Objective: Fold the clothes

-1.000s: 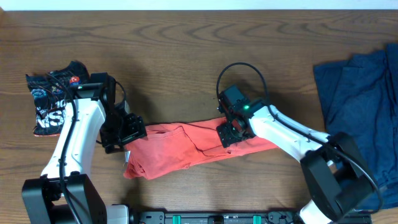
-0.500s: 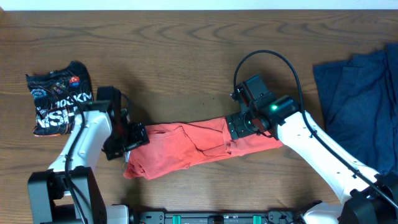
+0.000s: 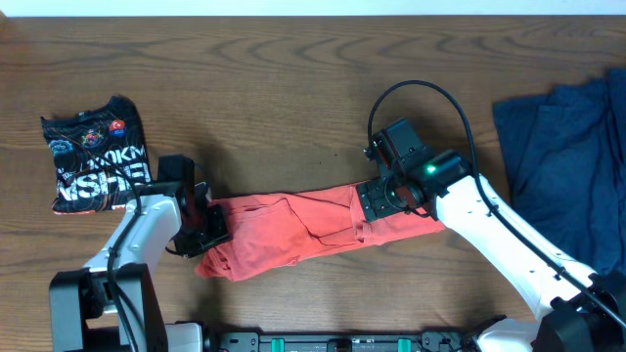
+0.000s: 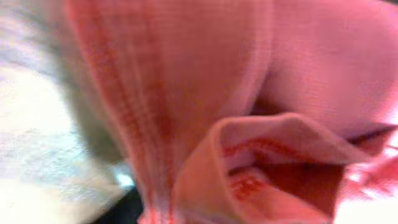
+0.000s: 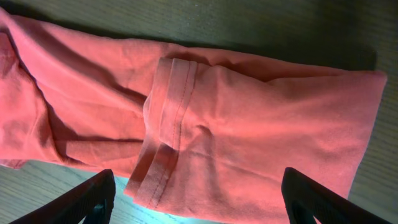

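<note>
The coral-red T-shirt [image 3: 293, 233] lies folded into a long strip across the table's front middle, plain side up. My left gripper [image 3: 209, 227] is at the strip's left end. Blurred red cloth [image 4: 205, 74] fills its wrist view, bunching toward the jaws, and the fingers are hidden. My right gripper [image 3: 378, 199] hovers over the strip's right part. Its fingers [image 5: 199, 205] are spread wide and empty above a hemmed sleeve fold [image 5: 165, 130]. The black printed shirt [image 3: 96, 164] lies folded at the far left. The navy-blue garment [image 3: 572, 156] lies crumpled at the right edge.
The wooden table [image 3: 293, 88] stretches behind the shirt. A dark rail [image 3: 342, 342] runs along the front edge. The right arm's cable [image 3: 421, 93] loops above its wrist.
The right gripper has moved right along the strip and stands open over it. The left gripper has slid toward the front at the strip's left end, uncovering the black shirt.
</note>
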`<action>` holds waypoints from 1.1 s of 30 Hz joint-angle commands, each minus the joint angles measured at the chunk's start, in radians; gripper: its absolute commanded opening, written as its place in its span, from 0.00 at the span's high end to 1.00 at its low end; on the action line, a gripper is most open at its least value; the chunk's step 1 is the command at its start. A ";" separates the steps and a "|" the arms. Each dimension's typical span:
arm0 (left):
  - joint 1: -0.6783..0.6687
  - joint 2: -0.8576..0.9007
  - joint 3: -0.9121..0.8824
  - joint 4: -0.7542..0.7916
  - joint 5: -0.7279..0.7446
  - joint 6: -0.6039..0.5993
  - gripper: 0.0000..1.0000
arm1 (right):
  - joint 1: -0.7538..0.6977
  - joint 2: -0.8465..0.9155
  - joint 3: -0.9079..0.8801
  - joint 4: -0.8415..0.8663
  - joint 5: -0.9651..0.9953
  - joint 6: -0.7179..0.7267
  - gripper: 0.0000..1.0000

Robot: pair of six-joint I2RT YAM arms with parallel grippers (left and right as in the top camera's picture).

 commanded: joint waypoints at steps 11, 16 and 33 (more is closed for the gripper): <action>0.047 0.016 0.188 -0.237 -0.201 -0.024 0.94 | -0.130 0.000 0.004 -0.064 0.100 0.033 0.16; 0.110 0.016 0.360 -0.365 -0.246 -0.038 0.94 | -0.230 0.000 0.004 -0.081 0.100 -0.031 0.16; -0.323 0.016 0.549 -0.458 0.000 -0.238 0.94 | -0.349 0.000 0.003 -0.136 0.099 -0.047 0.14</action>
